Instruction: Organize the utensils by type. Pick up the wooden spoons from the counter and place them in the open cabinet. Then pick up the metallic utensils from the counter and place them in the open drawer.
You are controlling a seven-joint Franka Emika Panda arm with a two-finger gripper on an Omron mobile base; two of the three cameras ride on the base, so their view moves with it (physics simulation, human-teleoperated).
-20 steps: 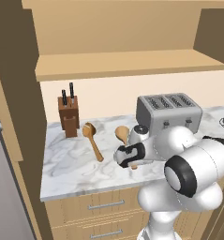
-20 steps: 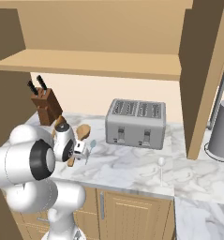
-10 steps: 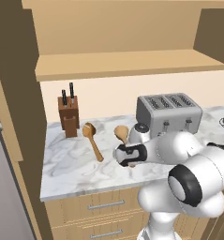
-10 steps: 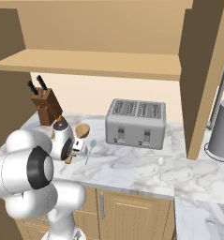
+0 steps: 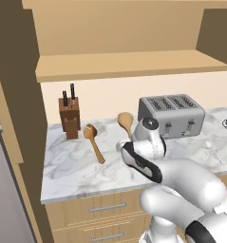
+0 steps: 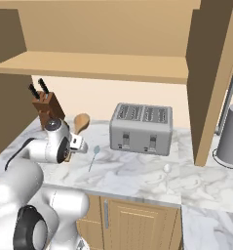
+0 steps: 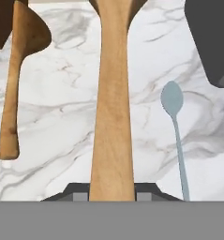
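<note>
Between the jaws, wooden spoon point(image 7: 112, 108) handle.

You saw two light-brown wooden spoons point(image 5: 94, 142) point(image 7: 112, 98) over a counter point(image 5: 77, 166) of white stone veined in grey. At three o'clock of the nearer spoon lay a pale bluish utensil point(image 7: 175, 126); a whitish one point(image 6: 167, 170) almost vanished into the marble. The toaster point(image 6: 141, 128) was silver-grey, the knife block point(image 5: 70, 117) dark brown with black handles, the cabinet point(image 5: 129, 64) shelf plain tan, the drawer fronts point(image 5: 96, 209) light wood with silver handles.
</note>
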